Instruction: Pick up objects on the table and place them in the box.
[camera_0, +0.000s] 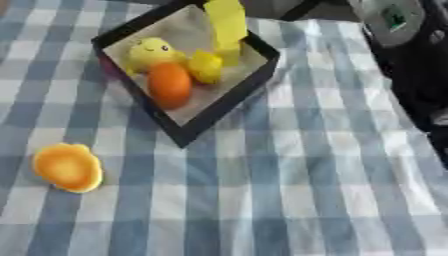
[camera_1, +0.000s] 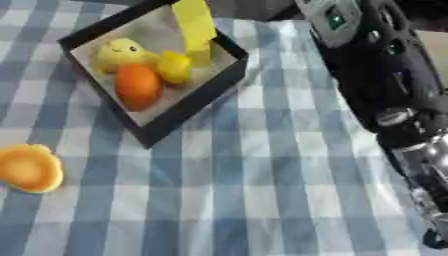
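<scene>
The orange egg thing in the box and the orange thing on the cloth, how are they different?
The orange egg-shaped thing lies inside the black box; the flat orange-and-yellow thing lies outside it on the checked cloth. The first is plain orange and rounded; the second has a yellow rim. Both are orange.

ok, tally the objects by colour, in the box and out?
Yellow: 3, all in the box: smiley toy, small piece, tall block
Orange: 2: egg-shaped one in the box, round piece on the tablecloth
Total: 5
</scene>
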